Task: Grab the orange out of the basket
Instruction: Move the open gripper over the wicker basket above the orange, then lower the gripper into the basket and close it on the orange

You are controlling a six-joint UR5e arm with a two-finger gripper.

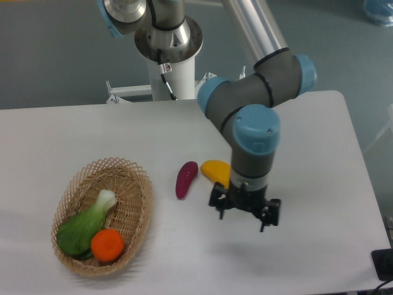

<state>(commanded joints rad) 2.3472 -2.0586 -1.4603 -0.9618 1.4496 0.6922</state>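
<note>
The orange (107,245) lies in the near end of the wicker basket (138,184) at the table's left, touching a green leafy vegetable (81,228). My gripper (245,217) hangs above the table well to the right of the basket, its two fingers spread apart and empty. It sits just in front of a yellow mango-shaped fruit (215,171), partly covering it.
A purple eggplant-like piece (186,179) lies between the basket and the yellow fruit. The robot's base column (170,67) stands at the table's back edge. A dark object (383,264) pokes in at the lower right corner.
</note>
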